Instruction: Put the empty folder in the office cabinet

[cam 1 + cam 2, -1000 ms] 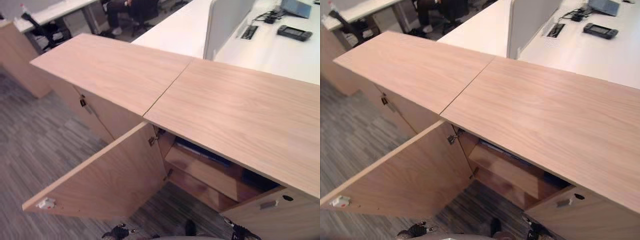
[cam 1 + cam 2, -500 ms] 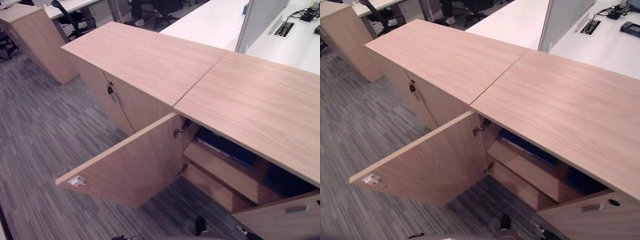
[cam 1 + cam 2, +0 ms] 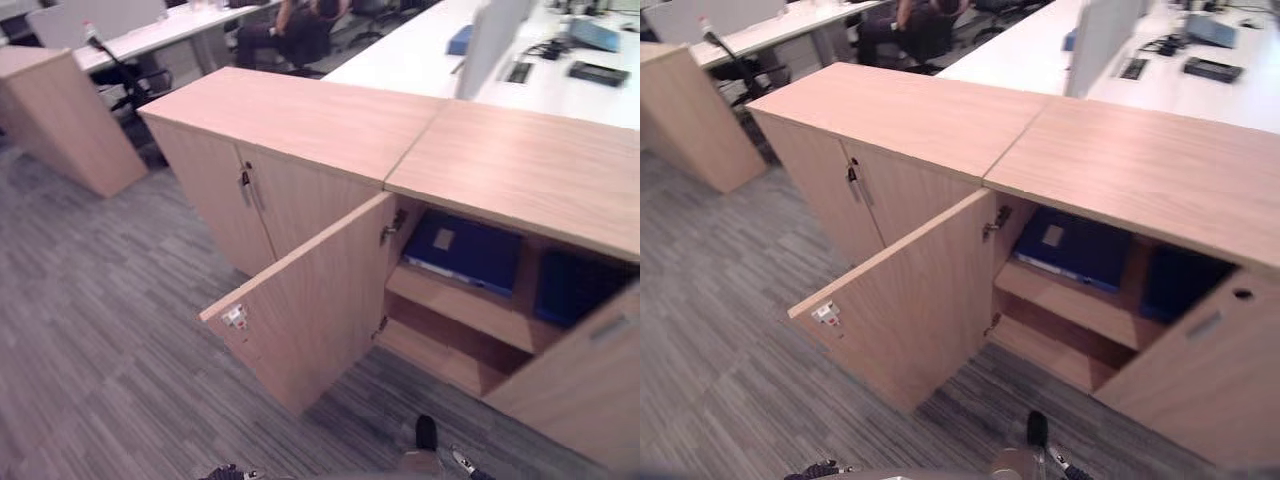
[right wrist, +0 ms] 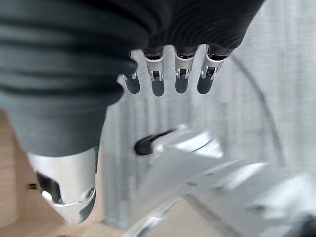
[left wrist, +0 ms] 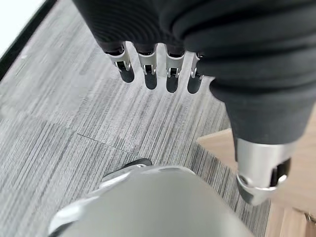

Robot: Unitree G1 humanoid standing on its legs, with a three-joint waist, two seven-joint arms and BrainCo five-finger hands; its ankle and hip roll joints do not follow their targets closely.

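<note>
So the blue rectangular folder (image 3: 465,250) is lying on the upper shelf of the light wooden office cabinet (image 3: 500,170), centre-right of frame, behind the swung-open door (image 3: 310,300). Left hand (image 5: 158,69) and right hand (image 4: 168,74) both hang loose-fingered and empty. Looks like placing's done, so next is probably shutting that door.

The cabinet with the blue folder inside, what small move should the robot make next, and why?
Probably push the open door shut with the left hand. A blue folder already lies on the upper shelf of the cabinet, and both the left hand and the right hand hang open, holding nothing.
</note>
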